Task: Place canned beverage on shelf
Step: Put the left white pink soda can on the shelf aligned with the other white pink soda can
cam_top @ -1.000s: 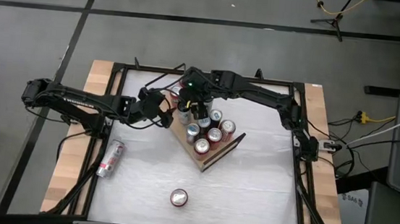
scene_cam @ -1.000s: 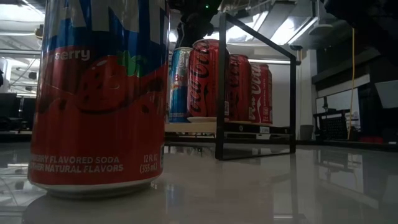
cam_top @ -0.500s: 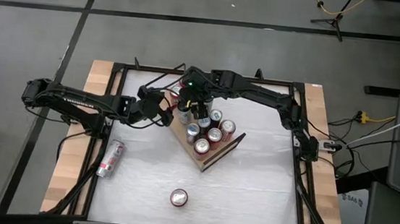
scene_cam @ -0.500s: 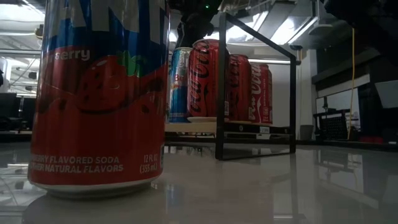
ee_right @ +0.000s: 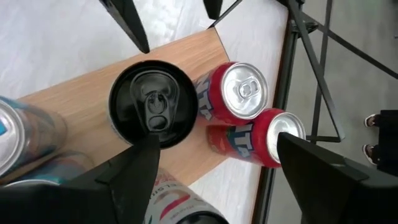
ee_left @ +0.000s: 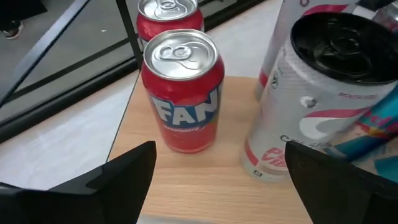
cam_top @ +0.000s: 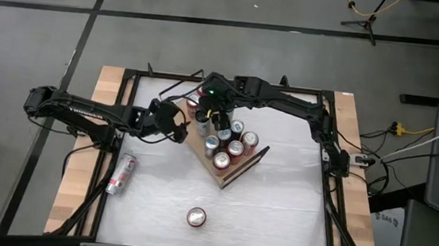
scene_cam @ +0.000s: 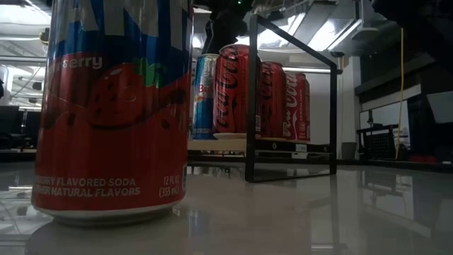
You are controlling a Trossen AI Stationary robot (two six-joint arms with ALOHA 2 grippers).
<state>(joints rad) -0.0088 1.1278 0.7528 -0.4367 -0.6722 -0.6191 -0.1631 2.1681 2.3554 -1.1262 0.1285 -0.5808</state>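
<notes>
The wooden shelf (cam_top: 227,174) lies at the table's middle and carries several upright cans. My right gripper (cam_top: 213,118) is open above the shelf's far-left end. In its wrist view the fingers (ee_right: 134,174) stand over a black-topped white and pink can (ee_right: 153,102), and I see no touch. My left gripper (cam_top: 181,129) is open and empty at the shelf's left corner. It faces a red Fanta can (ee_left: 183,87) standing on the board (ee_left: 205,180), with the black-topped can (ee_left: 323,93) beside it.
A second red can (ee_right: 273,140) stands on the board's far end, by the black frame. A can (cam_top: 122,173) lies on its side at the table's left. A red strawberry soda can (cam_top: 196,216) stands near the front edge and fills the low view (scene_cam: 113,106).
My right gripper has risen a little above the cans on the shelf. The cans have stayed where they were.
</notes>
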